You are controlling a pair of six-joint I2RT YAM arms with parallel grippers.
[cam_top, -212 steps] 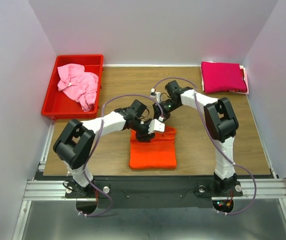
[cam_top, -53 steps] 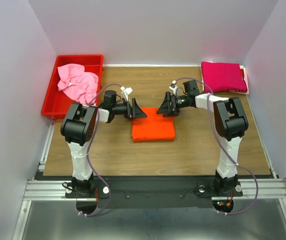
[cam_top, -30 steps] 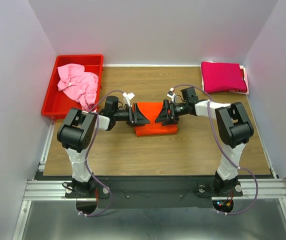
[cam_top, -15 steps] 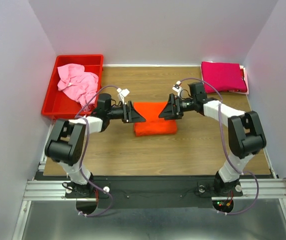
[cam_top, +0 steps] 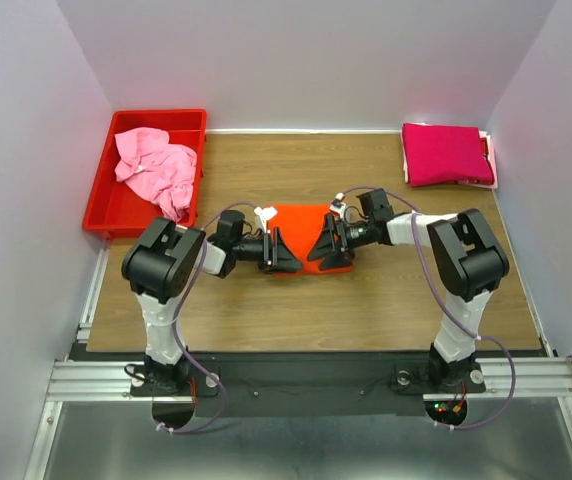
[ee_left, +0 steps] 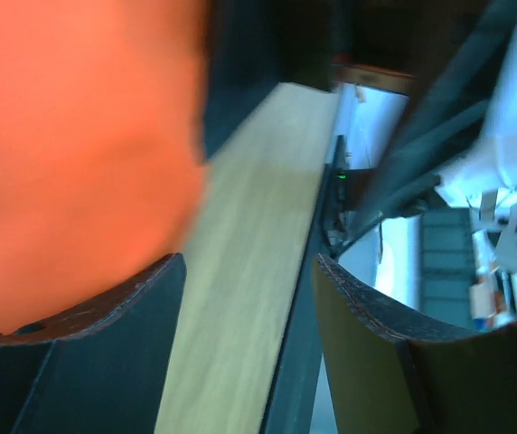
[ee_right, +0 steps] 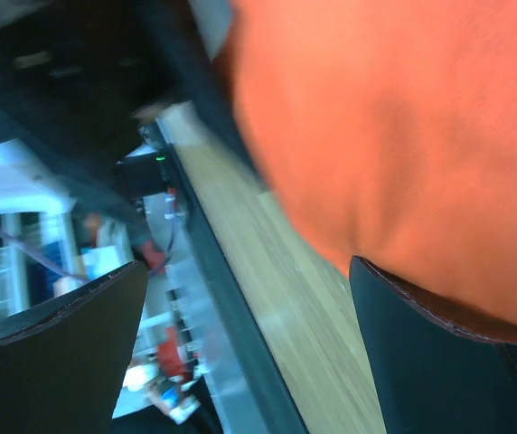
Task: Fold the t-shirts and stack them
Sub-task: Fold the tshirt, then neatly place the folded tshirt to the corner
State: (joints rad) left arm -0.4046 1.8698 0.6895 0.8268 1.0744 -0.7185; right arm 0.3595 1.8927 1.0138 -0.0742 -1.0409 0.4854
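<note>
The folded orange t-shirt (cam_top: pixel 301 222) lies mid-table. My left gripper (cam_top: pixel 280 254) (ee_left: pixel 249 260) is low at its near left side, jaws apart, bare wood between them and orange cloth (ee_left: pixel 69 154) against one finger. My right gripper (cam_top: pixel 324 250) (ee_right: pixel 248 262) mirrors it at the near right side, wide open, with orange cloth (ee_right: pixel 403 136) over its right finger (ee_right: pixel 439 362). A folded magenta t-shirt (cam_top: pixel 446 153) rests at the back right corner. The light pink t-shirt (cam_top: pixel 156 168) lies crumpled in the red bin.
The red bin (cam_top: pixel 106 212) stands at the back left of the table. A pale pink cloth edge (cam_top: pixel 490 150) shows under the magenta shirt. White walls close in the left, back and right sides.
Both grippers drew apart from the orange shirt, then came back in toward its near corners and sit about as high as before. The left jaws have widened somewhat.
</note>
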